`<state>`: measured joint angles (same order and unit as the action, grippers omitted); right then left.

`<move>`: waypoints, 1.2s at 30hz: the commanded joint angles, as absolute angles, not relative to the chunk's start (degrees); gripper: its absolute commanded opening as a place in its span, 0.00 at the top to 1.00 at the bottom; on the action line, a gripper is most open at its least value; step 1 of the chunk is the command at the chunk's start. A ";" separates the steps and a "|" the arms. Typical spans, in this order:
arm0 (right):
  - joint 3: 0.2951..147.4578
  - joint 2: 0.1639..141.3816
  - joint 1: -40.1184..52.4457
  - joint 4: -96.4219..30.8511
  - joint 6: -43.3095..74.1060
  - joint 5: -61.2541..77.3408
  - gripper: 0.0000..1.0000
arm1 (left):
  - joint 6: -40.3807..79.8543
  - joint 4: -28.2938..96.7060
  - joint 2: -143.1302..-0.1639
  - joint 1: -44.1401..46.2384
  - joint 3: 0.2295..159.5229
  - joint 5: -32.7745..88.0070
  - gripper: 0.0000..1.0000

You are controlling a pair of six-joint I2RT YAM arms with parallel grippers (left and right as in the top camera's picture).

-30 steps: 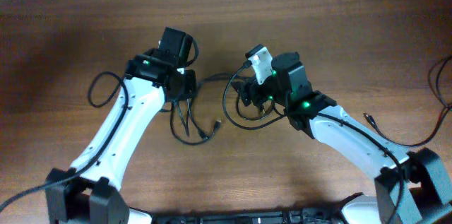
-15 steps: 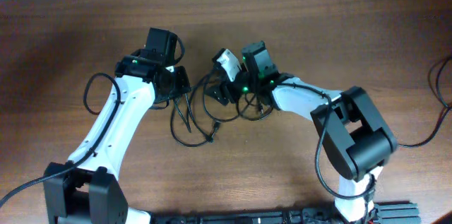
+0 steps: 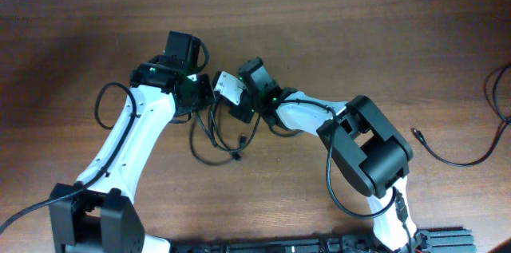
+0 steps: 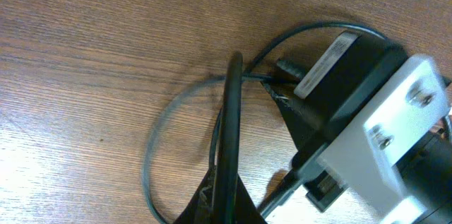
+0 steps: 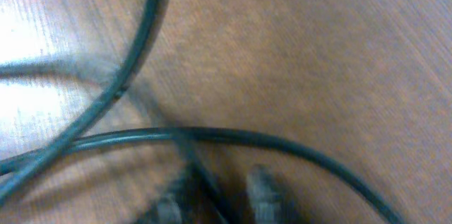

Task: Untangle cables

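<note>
Right arm (image 3: pixel 307 113) swung left, wrist over cables (image 3: pixel 206 133).

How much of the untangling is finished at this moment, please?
Done: one lone cable lies apart at the right, perhaps already freed. In hand: the left gripper has its jaws shut on a strand of the cables; the right gripper is beside it, grip unclear. Left: those cables cross in loops.
</note>
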<state>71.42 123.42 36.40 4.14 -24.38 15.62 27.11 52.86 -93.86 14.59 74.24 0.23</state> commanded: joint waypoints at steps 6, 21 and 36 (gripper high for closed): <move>70.91 108.97 18.68 -1.52 0.10 28.34 0.96 | 27.77 52.66 -93.69 14.35 74.28 0.05 1.00; 82.70 99.77 -31.53 12.49 4.69 24.75 0.96 | 49.78 75.37 -93.69 -3.70 74.28 -26.68 1.00; 93.97 128.84 -31.62 10.85 1.76 6.90 0.96 | 32.23 37.28 -104.27 24.16 74.28 1.15 1.00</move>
